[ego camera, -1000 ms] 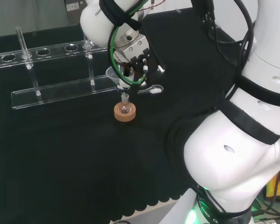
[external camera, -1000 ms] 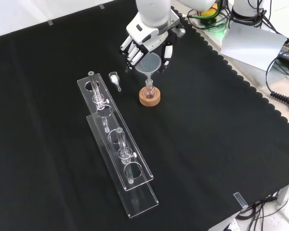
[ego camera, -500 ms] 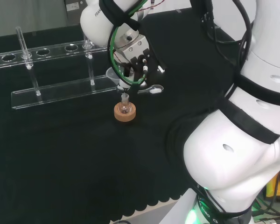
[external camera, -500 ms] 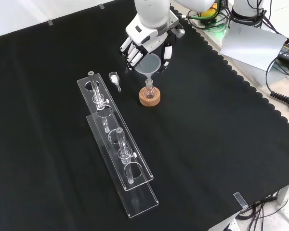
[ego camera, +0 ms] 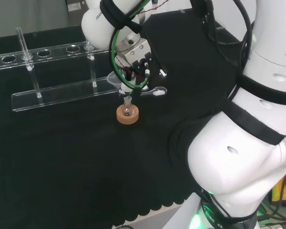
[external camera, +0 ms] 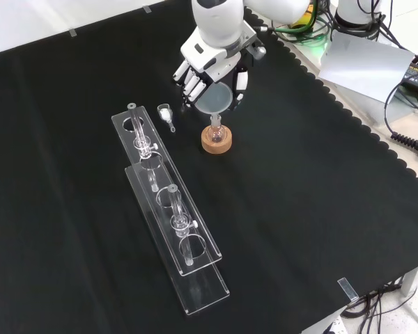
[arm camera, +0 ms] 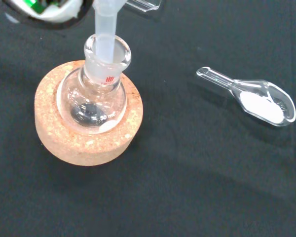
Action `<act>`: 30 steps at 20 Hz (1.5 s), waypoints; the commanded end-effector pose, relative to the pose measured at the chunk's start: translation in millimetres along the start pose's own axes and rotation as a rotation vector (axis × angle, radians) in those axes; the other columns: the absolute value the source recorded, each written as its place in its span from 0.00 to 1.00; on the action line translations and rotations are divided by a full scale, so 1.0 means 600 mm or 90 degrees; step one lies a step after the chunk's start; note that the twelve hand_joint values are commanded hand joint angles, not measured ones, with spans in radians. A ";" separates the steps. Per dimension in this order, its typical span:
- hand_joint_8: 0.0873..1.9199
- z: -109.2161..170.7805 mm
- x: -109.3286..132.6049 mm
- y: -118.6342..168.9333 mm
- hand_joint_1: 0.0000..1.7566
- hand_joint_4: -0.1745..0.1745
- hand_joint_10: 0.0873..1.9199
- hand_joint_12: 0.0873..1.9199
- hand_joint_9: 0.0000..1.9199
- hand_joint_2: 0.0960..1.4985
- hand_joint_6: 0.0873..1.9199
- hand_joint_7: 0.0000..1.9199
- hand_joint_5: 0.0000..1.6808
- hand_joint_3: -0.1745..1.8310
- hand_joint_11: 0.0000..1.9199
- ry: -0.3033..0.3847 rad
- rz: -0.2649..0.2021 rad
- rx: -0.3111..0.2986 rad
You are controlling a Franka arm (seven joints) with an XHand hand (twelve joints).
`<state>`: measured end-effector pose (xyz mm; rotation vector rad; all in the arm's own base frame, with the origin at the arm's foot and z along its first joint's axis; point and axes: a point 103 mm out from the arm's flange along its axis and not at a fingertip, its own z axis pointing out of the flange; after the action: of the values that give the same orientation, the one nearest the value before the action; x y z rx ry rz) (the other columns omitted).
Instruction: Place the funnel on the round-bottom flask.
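We see the robot hand [external camera: 207, 69] gripping a clear plastic funnel [external camera: 215, 101], stem entering the round-bottom glass flask [arm camera: 94, 96] so it seats centred.

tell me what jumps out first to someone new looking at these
The hand holds a clear funnel over a small round-bottom flask on a cork ring near the cloth's middle; the wrist view shows the funnel's stem inside the flask's neck. Beside it lies a clear scoop of white powder, and a long clear rack stands left in the front view.
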<state>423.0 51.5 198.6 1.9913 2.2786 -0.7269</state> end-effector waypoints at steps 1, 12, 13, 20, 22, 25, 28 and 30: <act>0.40 -0.002 0.006 0.006 0.43 0.29 0.33 0.68 0.45 0.41 0.10 0.28 0.29 0.37 0.22 -0.001 -0.004 -0.005; 0.40 -0.001 0.007 0.006 0.42 0.29 0.33 0.68 0.45 0.41 0.11 0.28 0.29 0.37 0.22 0.003 -0.009 -0.006; 0.40 -0.001 0.007 0.006 0.42 0.29 0.33 0.68 0.45 0.41 0.11 0.28 0.29 0.37 0.22 0.004 -0.010 -0.006; 0.40 0.000 0.008 0.005 0.42 0.29 0.33 0.68 0.45 0.42 0.12 0.28 0.28 0.37 0.22 0.007 -0.014 -0.011; 0.40 -0.002 0.011 0.006 0.42 0.29 0.33 0.68 0.45 0.42 0.12 0.28 0.28 0.37 0.22 0.005 -0.014 -0.010; 0.40 -0.003 0.012 0.005 0.42 0.29 0.33 0.68 0.45 0.42 0.12 0.28 0.28 0.37 0.22 0.004 -0.014 -0.009; 0.40 -0.003 0.013 0.005 0.42 0.29 0.33 0.68 0.45 0.42 0.12 0.28 0.28 0.37 0.22 0.001 -0.012 -0.007; 0.40 0.001 0.011 0.004 0.42 0.29 0.33 0.68 0.44 0.42 0.12 0.28 0.28 0.37 0.22 0.004 -0.010 -0.007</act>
<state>425.3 59.2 196.7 1.9703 2.3012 -0.7105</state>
